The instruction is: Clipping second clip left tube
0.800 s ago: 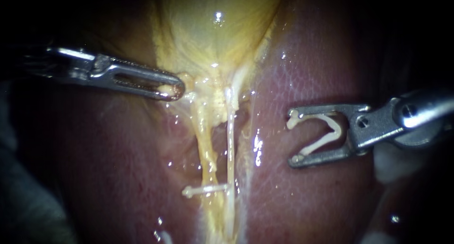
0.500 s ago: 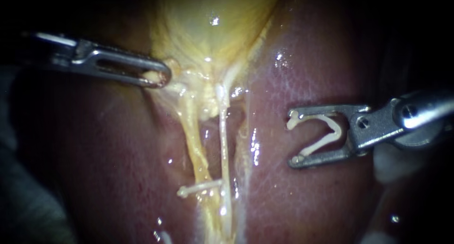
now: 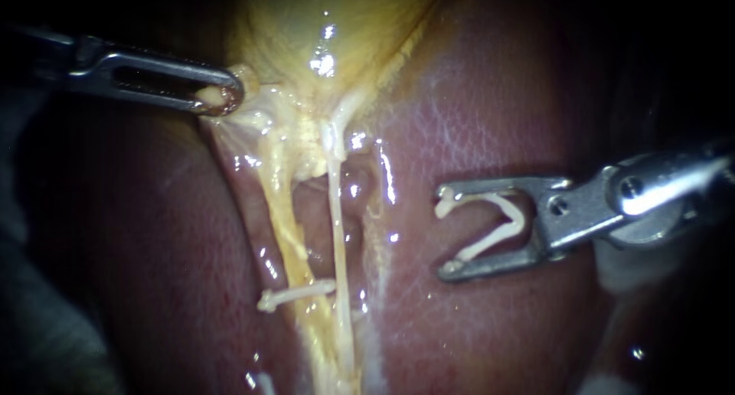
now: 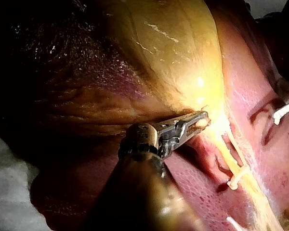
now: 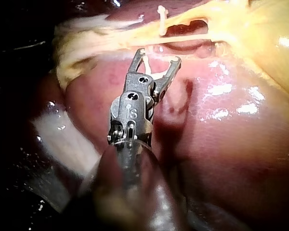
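The left instrument's [image 3: 218, 98] slotted jaws lie closed together on a small pale nub at the lower edge of the gallbladder [image 3: 306, 20], where the yellow sac narrows. A thin glistening sheet of tissue fans down from the grip. The left wrist view shows the same hold: the jaw tips are pinched on yellow tissue just ahead of the instrument, and its shaft lies over the dark red liver [image 3: 490, 119]. The right instrument's [image 3: 444, 230] jaws stand wide apart with an open clip [image 3: 521, 223] seated between them. The clip is white and V-shaped, with one leg along each jaw and its mouth turned toward the tubes. These jaws hover over the bare liver surface, clear of both tubes and to their right in the endoscope view. In the right wrist view the tubes run crosswise just ahead of the jaw tips. The left tube [image 3: 282, 219], thicker and yellow, runs down from the gripped tissue. The right tube [image 3: 337, 226], thin and whitish, lies just beside it, with a dark pocket of liver between the two higher up. Lower down, a placed clip [image 3: 295, 294], white and shut, sits across the left tube, and its far end reaches the right tube. The length of left tube above it is bare.
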### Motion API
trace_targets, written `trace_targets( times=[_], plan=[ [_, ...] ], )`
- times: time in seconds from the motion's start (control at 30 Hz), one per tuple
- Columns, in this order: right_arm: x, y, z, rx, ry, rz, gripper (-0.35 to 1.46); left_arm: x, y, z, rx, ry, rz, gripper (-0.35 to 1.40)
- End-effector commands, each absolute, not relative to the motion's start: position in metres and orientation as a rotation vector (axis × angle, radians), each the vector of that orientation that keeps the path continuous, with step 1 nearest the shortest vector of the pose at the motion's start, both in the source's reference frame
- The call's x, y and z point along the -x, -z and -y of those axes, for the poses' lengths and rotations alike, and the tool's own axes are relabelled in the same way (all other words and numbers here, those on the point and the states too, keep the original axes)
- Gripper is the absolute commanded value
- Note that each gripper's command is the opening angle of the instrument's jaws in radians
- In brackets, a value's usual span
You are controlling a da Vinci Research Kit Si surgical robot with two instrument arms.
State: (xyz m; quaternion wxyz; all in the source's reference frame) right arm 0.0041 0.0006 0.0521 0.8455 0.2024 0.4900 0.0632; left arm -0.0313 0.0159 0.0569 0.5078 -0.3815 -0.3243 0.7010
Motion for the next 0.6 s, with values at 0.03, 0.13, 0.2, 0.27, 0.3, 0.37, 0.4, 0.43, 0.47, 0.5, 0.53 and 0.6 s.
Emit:
trace_targets(
  times=[0.03,0.13,0.2,0.27,0.3,0.37,0.4,0.43,0.47,0.5,0.53,0.6],
  plan=[
    [-0.0046,-0.0524,-0.0004,-0.436,-0.144,-1.041,0.5,0.0313,-0.0569,-0.0159,0.919,-1.689,0.781,-0.35],
    [-0.0061,-0.053,0.0002,-0.471,-0.172,-1.056,0.5,0.0313,-0.0569,-0.0159,0.919,-1.689,0.781,-0.35],
    [-0.0071,-0.0535,0.0005,-0.489,-0.188,-1.063,0.5,0.0313,-0.0569,-0.0159,0.919,-1.689,0.781,-0.35],
    [-0.0082,-0.054,0.0008,-0.513,-0.205,-1.066,0.5,0.0313,-0.0569,-0.0159,0.919,-1.689,0.781,-0.35],
    [-0.0087,-0.0541,0.0009,-0.524,-0.217,-1.07,0.5,0.0313,-0.0569,-0.0159,0.919,-1.689,0.781,-0.35],
    [-0.0099,-0.0546,0.0011,-0.551,-0.237,-1.078,0.5,0.0313,-0.0569,-0.0159,0.919,-1.689,0.781,-0.35],
    [-0.0104,-0.0548,0.0011,-0.562,-0.248,-1.081,0.5,0.0313,-0.0569,-0.0159,0.919,-1.689,0.781,-0.35],
    [-0.011,-0.0551,0.0012,-0.577,-0.263,-1.086,0.5,0.0313,-0.0569,-0.0159,0.919,-1.689,0.781,-0.35],
    [-0.0114,-0.0553,0.0012,-0.588,-0.274,-1.092,0.5,0.0313,-0.0569,-0.0159,0.919,-1.689,0.778,-0.35],
    [-0.0118,-0.0556,0.0013,-0.603,-0.29,-1.094,0.5,0.0313,-0.0569,-0.0158,0.919,-1.689,0.778,-0.35],
    [-0.0122,-0.0558,0.0013,-0.622,-0.31,-1.1,0.5,0.0313,-0.0569,-0.0158,0.919,-1.689,0.778,-0.35],
    [-0.0127,-0.0563,0.0013,-0.646,-0.333,-1.104,0.49,0.0313,-0.0569,-0.0158,0.919,-1.689,0.778,-0.35]
  ],
)
